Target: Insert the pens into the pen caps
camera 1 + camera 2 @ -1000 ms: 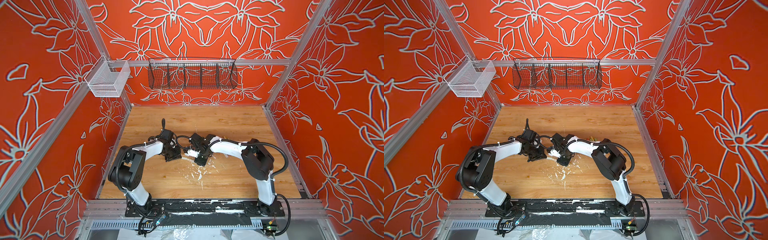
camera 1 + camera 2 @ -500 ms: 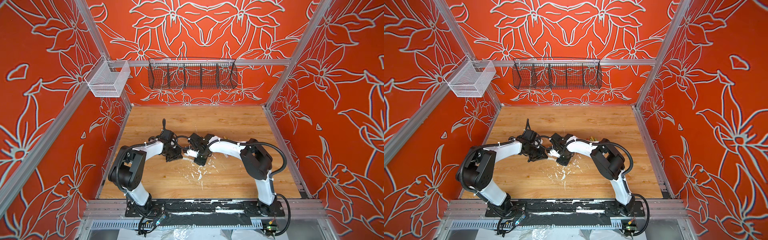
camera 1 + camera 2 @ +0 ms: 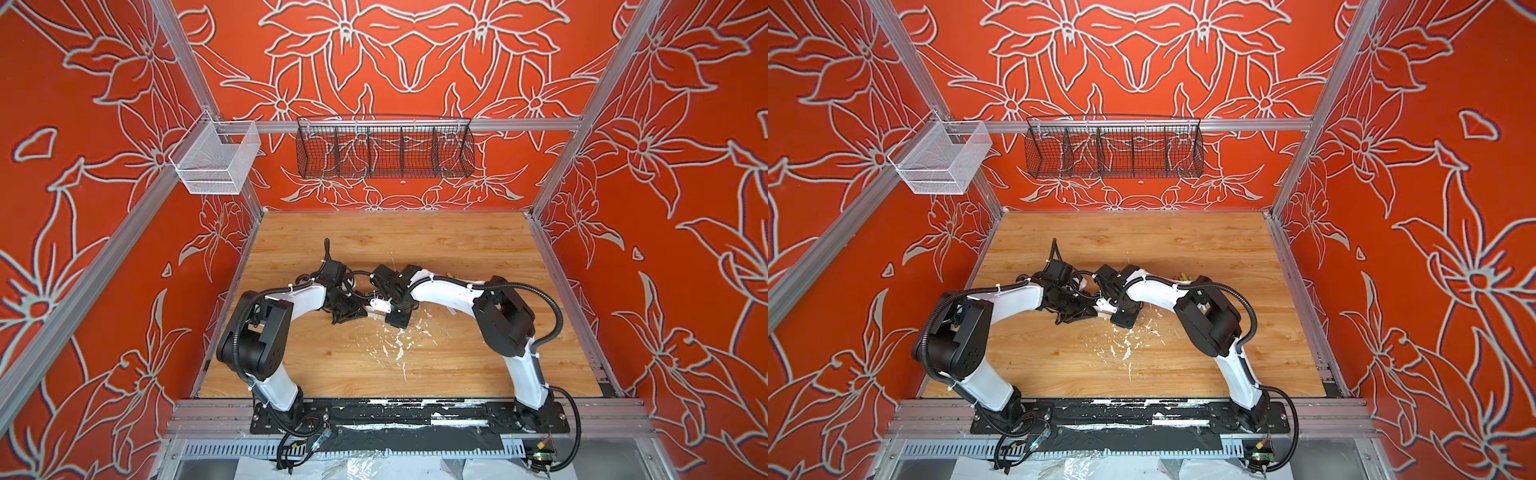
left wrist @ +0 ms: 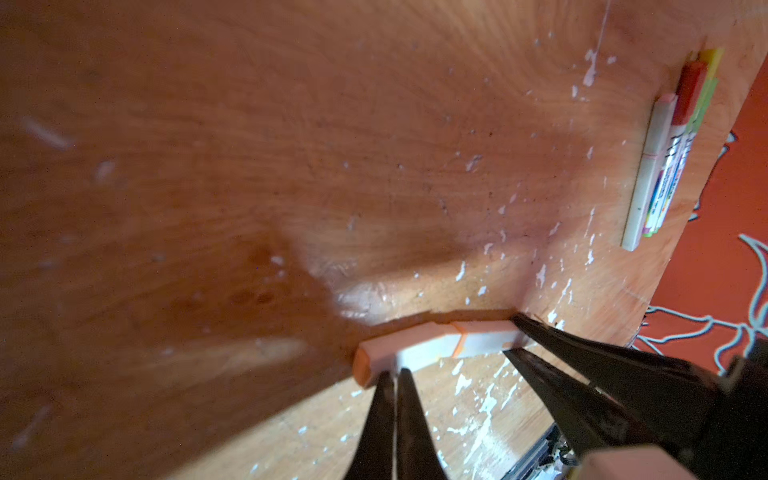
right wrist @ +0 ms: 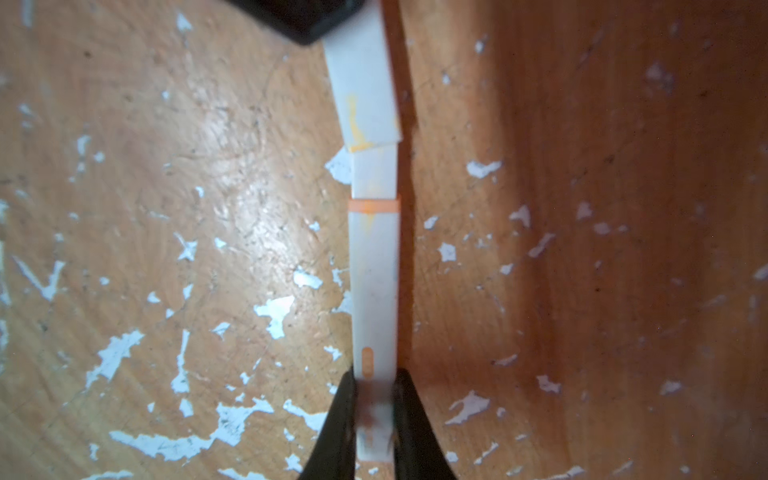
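Note:
A white pen (image 5: 374, 282) with an orange band is held level just above the table. My right gripper (image 5: 374, 386) is shut on its rear end. Its front end sits in the mouth of a pale pen cap (image 5: 363, 83) with an orange end (image 4: 365, 365), and the cap is tilted a little off the pen's line. My left gripper (image 4: 392, 374) is shut on that cap. In both top views the two grippers meet at mid-table, left gripper (image 3: 359, 311) facing right gripper (image 3: 390, 318), and the pen (image 3: 1100, 318) barely shows between them.
Several capped pens (image 4: 660, 166) lie side by side right of mid-table, half hidden behind the right arm in a top view (image 3: 1183, 275). White paint flecks (image 3: 397, 345) dot the wooden table (image 3: 457, 365). A black wire basket (image 3: 384, 147) hangs on the back rail and a white one (image 3: 216, 160) on the left rail.
Both grippers keep their hold. The right arm has edged slightly to the left, closing pen and cap together; otherwise little has moved.

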Available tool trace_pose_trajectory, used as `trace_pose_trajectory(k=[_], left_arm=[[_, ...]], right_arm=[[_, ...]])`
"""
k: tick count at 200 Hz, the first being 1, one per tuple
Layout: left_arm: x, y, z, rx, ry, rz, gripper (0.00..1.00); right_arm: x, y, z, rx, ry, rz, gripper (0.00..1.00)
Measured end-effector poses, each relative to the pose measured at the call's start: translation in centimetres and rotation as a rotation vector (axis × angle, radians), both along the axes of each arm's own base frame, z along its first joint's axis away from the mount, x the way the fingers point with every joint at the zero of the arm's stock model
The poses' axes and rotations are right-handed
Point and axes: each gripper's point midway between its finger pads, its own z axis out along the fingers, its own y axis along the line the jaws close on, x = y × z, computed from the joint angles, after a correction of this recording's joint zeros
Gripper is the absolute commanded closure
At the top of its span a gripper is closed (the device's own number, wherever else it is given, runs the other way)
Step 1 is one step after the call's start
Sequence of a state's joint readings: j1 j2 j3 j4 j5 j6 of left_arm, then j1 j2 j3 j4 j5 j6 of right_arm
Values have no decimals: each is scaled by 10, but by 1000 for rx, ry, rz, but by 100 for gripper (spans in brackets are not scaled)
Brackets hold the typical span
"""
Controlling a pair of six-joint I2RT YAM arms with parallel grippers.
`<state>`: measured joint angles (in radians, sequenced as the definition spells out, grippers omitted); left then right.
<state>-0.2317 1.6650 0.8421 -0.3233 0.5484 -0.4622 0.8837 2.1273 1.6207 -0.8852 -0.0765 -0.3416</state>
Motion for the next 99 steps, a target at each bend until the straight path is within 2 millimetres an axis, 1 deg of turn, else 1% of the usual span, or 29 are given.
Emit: trace_pose_trajectory(k=[62, 83, 99], left_arm=[[1, 1, -1, -20, 2, 15, 99], [1, 1, 0, -23, -4, 25, 94], [1, 1, 2, -24, -14, 30, 86]], right_arm=[[0, 0, 2, -31, 14, 0, 100], [-1, 0, 2, -30, 14, -1, 100], [-1, 2, 1, -24, 14, -2, 100]])
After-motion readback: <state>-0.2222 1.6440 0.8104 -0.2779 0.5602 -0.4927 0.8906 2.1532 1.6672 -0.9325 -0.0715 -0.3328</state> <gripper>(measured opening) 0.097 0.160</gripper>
